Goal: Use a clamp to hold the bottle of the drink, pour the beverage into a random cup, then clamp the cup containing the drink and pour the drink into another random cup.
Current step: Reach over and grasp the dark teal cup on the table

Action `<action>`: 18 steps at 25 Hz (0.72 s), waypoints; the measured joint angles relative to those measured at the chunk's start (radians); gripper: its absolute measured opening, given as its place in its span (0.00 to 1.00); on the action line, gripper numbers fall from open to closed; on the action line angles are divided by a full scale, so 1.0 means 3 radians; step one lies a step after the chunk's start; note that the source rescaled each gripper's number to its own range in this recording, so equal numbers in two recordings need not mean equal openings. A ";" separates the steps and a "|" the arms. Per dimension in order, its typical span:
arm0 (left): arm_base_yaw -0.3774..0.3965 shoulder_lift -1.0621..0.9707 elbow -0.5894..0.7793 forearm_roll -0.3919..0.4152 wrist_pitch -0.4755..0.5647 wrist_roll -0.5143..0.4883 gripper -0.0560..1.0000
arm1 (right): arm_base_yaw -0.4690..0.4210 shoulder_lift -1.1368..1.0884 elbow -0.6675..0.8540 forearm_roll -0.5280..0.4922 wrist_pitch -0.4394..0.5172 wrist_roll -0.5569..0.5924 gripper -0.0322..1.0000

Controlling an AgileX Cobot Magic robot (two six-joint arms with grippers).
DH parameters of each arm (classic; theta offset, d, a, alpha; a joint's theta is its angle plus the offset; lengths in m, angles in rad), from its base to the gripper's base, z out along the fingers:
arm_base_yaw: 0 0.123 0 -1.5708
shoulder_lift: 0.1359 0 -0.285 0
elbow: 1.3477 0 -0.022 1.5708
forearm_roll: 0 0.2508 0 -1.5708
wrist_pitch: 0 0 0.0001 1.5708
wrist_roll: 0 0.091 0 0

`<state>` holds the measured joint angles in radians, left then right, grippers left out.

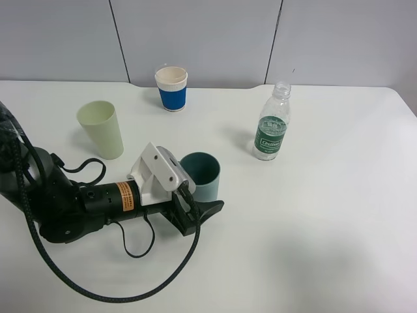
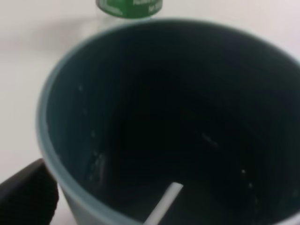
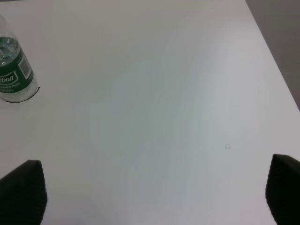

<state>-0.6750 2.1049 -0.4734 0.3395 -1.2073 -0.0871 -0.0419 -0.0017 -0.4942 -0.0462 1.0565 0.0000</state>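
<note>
Filling your left wrist view is the teal cup point(image 2: 93, 117), seen down into its dark mouth, with small droplets speckling the inner wall. One black finger point(image 2: 26, 194) of your left gripper point(image 1: 195, 201) sits just beside the cup's outer wall. The other finger is out of sight, so you cannot tell whether the jaws are pressing the cup or merely flanking it. A thin white strip point(image 2: 164, 201) crosses the near rim; what it is cannot be made out.

From the high camera, that arm lies low across the table point(image 1: 313, 228), and its visible finger runs along the near side of the teal cup point(image 1: 203, 171), which stands upright.

Beyond the cup stands the bottle point(image 1: 272, 130), upright with its green label, well apart from the left jaws. Farther back are a pale green cup point(image 1: 102, 128) and a blue-sleeved paper cup point(image 1: 172, 88), each standing alone.

Your right gripper point(image 3: 150, 197) hangs over bare table with its fingers point(image 3: 21, 192) spread wide and nothing between them. The bottle point(image 3: 14, 70) stands well ahead of it and off to one side.
</note>
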 joint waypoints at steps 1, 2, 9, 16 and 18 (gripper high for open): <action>0.0000 0.0000 0.0000 0.0000 0.0000 0.0000 0.98 | 0.0000 0.0000 0.0000 0.0000 0.0000 0.0000 1.00; 0.0000 0.0000 0.0000 0.0003 0.0000 0.0000 0.91 | 0.0000 0.0000 0.0000 0.0000 0.0000 0.0000 1.00; 0.0000 0.0000 0.0000 0.0004 0.0000 0.0008 0.06 | 0.0000 0.0000 0.0000 0.0000 0.0000 0.0000 1.00; 0.0000 0.0000 0.0000 0.0004 0.0000 0.0010 0.06 | 0.0000 0.0000 0.0000 0.0000 0.0000 0.0000 1.00; 0.0000 0.0000 0.0000 0.0004 0.0000 0.0010 0.06 | 0.0000 0.0000 0.0000 0.0000 0.0000 0.0000 1.00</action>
<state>-0.6750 2.1049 -0.4734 0.3406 -1.2073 -0.0840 -0.0419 -0.0017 -0.4942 -0.0462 1.0565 0.0000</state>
